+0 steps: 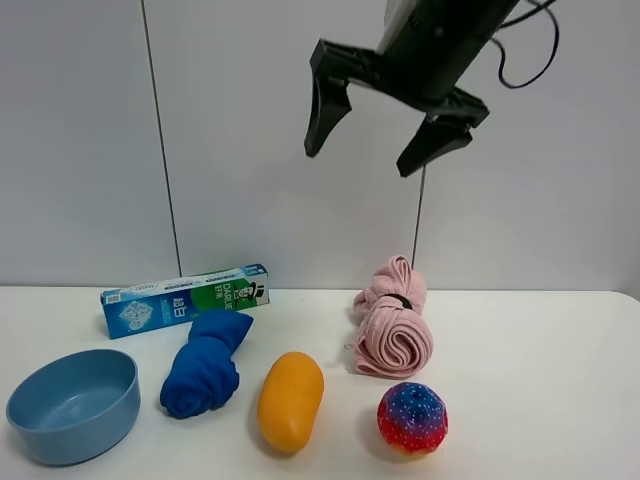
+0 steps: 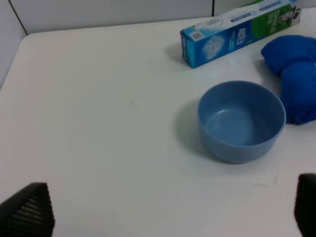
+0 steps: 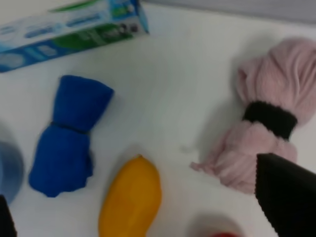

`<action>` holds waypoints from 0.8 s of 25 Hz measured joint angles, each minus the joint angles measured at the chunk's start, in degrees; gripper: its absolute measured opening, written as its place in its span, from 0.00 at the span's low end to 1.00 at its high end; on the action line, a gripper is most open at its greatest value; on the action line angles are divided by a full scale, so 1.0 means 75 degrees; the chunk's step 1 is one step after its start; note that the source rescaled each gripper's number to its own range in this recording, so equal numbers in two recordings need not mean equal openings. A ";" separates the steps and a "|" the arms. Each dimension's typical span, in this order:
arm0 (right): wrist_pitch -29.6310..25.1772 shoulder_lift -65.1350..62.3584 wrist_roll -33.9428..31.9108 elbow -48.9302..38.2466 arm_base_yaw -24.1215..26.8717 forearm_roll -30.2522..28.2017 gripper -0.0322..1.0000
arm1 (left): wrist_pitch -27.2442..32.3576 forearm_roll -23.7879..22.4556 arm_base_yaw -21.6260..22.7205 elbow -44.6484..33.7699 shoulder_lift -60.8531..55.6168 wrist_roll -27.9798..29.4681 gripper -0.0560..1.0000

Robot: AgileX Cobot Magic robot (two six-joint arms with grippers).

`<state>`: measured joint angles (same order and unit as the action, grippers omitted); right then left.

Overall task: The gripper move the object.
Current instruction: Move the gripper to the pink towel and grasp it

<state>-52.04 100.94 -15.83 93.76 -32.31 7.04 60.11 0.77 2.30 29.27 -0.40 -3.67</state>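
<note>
The pale pink rolled towel with a black band lies on the white table, right of centre. It also shows in the right wrist view. My right gripper hangs high above the table, over and slightly left of the towel, open and empty. In the right wrist view this gripper shows only as black fingertips far apart at the edges. My left gripper is open and empty above bare table near the blue bowl. It is out of the exterior view.
A blue rolled cloth and an orange oblong object lie left of the towel. A multicoloured ball sits in front of it. A blue bowl is at front left, a toothpaste box behind it.
</note>
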 joint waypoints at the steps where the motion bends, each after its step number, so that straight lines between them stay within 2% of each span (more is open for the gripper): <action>1: -0.0313 0.0275 -0.0566 0.0147 0.0000 -0.0393 1.00 | 0.0000 0.0000 0.0000 0.0000 0.0000 0.0000 1.00; 4: -0.1163 0.0951 -0.1741 0.0410 0.0000 -0.1541 1.00 | 0.0000 0.0000 0.0000 0.0000 0.0000 0.0000 1.00; 6: -0.1388 0.1300 -0.2100 0.0448 0.0075 -0.1840 1.00 | 0.0000 0.0000 0.0000 0.0000 0.0000 0.0000 1.00; 16: -0.1124 0.2264 -0.2378 0.0483 0.1021 -0.1758 1.00 | 0.0000 0.0000 0.0000 0.0000 0.0000 0.0000 1.00; 20: -0.0619 0.2643 -0.2378 0.0498 0.1125 -0.1660 1.00 | 0.0000 0.0000 0.0000 0.0000 0.0000 0.0000 1.00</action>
<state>-56.68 120.77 -33.66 97.50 -23.88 -5.41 60.11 0.77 2.30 29.27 -0.40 -3.67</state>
